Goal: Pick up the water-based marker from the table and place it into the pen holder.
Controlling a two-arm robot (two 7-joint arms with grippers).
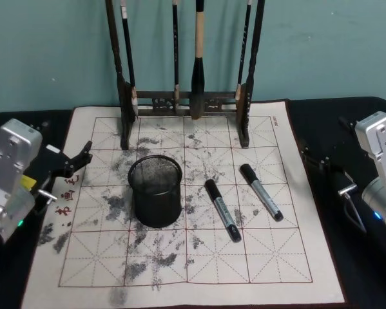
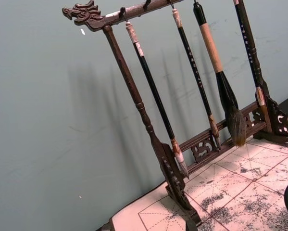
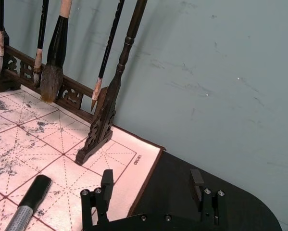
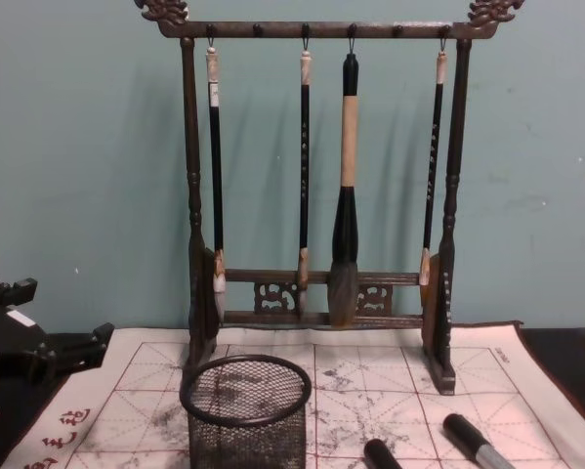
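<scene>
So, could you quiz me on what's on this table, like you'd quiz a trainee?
1. True or false: one marker is already in the holder.
2. How many brushes hang on the rack? A: two. B: four. C: six.
3. Fill in: both markers lie on the mat, on the robot's ____ of the holder.
Key: 1 false; 2 B; 3 right.
</scene>
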